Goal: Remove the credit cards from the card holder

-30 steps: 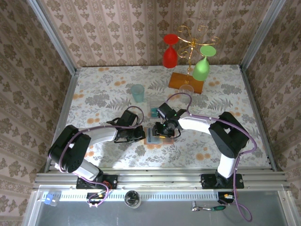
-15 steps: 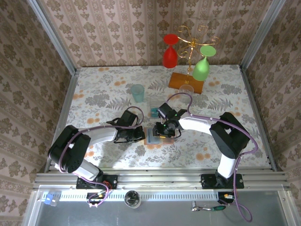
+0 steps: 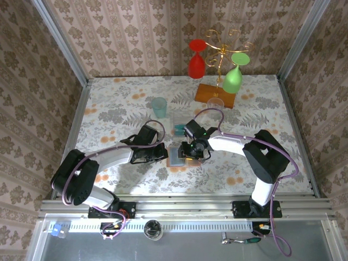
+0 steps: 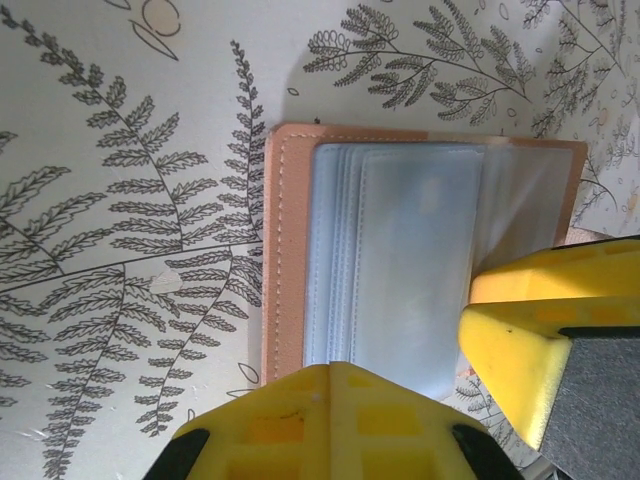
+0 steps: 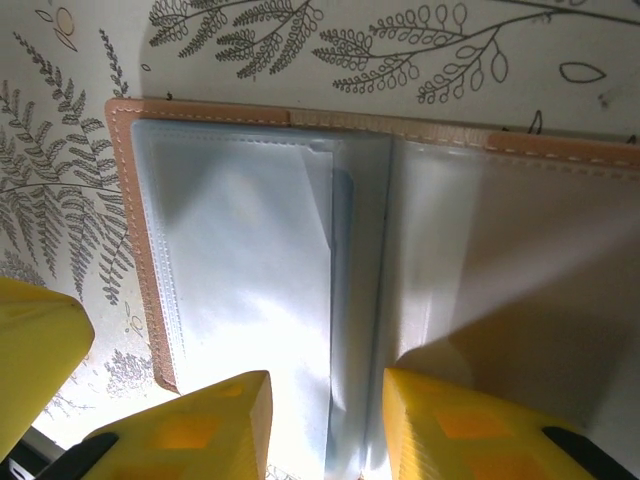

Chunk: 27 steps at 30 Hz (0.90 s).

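The card holder lies open on the patterned table, tan rim around grey-blue plastic pockets. My left gripper is shut, its tips together just above the holder's left side. My right gripper stands open just above the holder, one finger on each side of the middle fold. A thin darker blue edge shows in the fold; I cannot tell if it is a card. A teal credit card lies on the table just beyond the holder.
A teal tumbler stands behind the holder to the left. At the back right, a glass rack on an orange wooden base carries a red glass and a green glass.
My right gripper has edged slightly over the holder and its jaws have narrowed a little. The left gripper has risen slightly off the holder while that arm's elbow has sunk slightly.
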Each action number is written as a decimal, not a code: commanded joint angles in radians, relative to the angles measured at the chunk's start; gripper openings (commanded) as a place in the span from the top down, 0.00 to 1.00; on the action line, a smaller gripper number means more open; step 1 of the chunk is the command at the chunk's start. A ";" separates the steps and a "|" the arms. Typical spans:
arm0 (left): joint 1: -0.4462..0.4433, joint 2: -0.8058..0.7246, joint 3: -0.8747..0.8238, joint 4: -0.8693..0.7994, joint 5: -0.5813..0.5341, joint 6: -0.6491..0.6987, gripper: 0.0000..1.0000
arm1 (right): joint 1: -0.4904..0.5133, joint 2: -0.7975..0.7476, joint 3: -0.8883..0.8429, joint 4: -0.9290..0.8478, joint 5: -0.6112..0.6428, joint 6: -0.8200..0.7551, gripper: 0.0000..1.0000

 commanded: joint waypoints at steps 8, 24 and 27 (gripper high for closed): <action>0.006 0.036 -0.004 0.067 0.039 -0.017 0.98 | -0.005 -0.052 0.001 0.024 -0.037 0.015 0.67; 0.006 0.078 -0.026 0.038 0.011 0.002 0.99 | -0.004 0.022 0.032 0.087 -0.094 0.042 0.67; 0.006 0.087 -0.027 0.035 0.011 0.007 1.00 | -0.005 0.032 0.037 0.090 -0.095 0.044 0.68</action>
